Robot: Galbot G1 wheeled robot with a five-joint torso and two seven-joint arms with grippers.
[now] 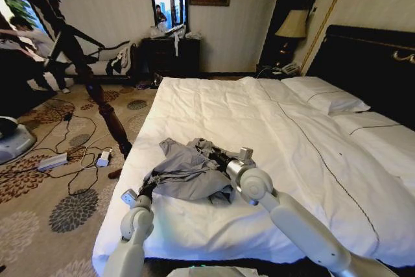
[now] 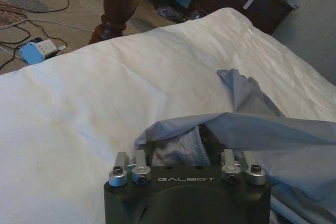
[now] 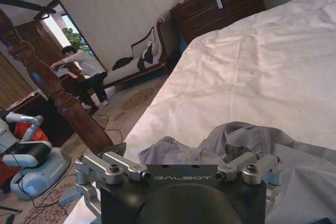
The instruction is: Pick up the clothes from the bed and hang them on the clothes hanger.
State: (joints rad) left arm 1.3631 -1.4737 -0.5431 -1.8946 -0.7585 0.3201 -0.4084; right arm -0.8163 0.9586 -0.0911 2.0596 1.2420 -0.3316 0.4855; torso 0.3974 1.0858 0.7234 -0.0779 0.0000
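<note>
Nearest the head camera, both arms reach from the foot of the bed (image 1: 214, 105) onto the white duvet, meeting at the crumpled grey-blue shirt (image 1: 188, 170), which lies near the foot edge toward the bed's left side. The left tool (image 1: 150, 186) sits at the shirt's near left edge, the right tool (image 1: 217, 157) on top of its far right part. From the head view neither tool's opening can be judged. The left wrist view shows more: the left tool (image 2: 185, 148) has a fold of shirt (image 2: 273, 129) draped over and between its fingers, though whether they are pressed shut on it cannot be told. The right wrist view shows the right tool (image 3: 181, 169) with its linkages spread wide, shirt fabric (image 3: 247, 140) bunched just ahead of it; the fingertips are hidden, so a grip cannot be told. That view also shows a carved wooden clothes stand beside the bed's left edge.
</note>
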